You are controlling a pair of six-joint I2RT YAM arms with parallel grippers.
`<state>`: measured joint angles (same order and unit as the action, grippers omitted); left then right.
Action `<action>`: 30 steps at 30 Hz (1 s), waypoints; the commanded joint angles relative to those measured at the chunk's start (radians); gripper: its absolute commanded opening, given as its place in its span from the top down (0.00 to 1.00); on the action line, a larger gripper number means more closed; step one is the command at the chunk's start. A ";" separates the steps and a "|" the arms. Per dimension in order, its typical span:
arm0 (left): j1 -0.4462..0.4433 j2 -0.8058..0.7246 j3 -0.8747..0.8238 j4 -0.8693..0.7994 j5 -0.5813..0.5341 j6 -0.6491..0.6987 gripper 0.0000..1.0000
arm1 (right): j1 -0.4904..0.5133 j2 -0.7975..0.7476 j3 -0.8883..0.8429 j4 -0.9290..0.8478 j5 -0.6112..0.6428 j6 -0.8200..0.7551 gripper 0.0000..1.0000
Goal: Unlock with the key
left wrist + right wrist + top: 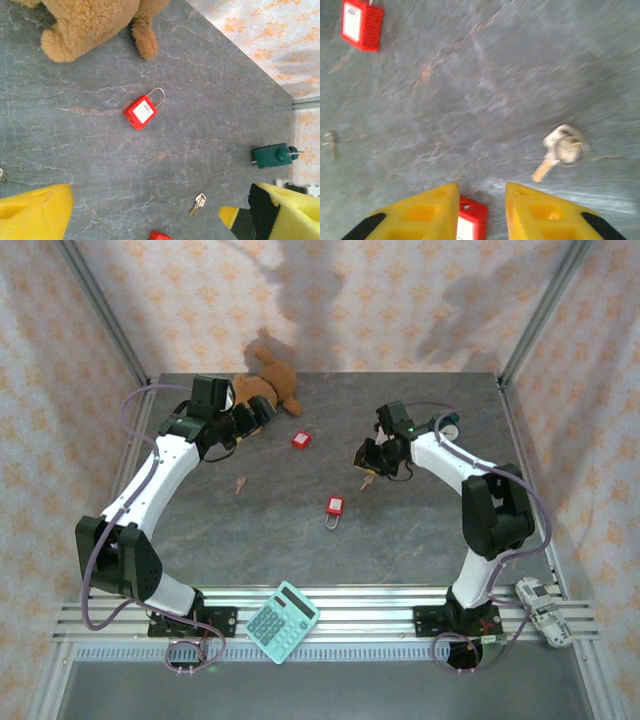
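Just beyond the near padlock (335, 505) the key (559, 149) lay loose. The right gripper (369, 466) hovered beside it, slightly parted, empty — the left gripper (255, 418) gaped farther off. Nothing was unlocked yet.

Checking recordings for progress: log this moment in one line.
left gripper open, empty | right gripper open, empty | key on table | far red padlock on table, shackle closed

Left fingers (35, 212) spread wide; right fingers (540, 215) seemingly slightly parted.
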<state>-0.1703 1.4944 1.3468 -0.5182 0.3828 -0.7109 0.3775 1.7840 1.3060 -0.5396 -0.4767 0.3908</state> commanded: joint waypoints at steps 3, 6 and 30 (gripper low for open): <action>-0.003 0.008 -0.005 0.024 0.012 -0.010 0.09 | 0.068 0.041 0.093 -0.263 0.441 -0.212 0.73; -0.003 0.012 -0.006 0.026 0.016 -0.012 0.09 | 0.116 0.080 0.099 -0.302 0.530 -0.279 0.76; -0.004 0.021 -0.004 0.027 0.024 -0.009 0.10 | 0.154 0.230 0.160 -0.225 0.482 -0.294 0.73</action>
<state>-0.1703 1.5032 1.3468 -0.5041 0.3897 -0.7151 0.5335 2.0045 1.4368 -0.7624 -0.0181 0.0921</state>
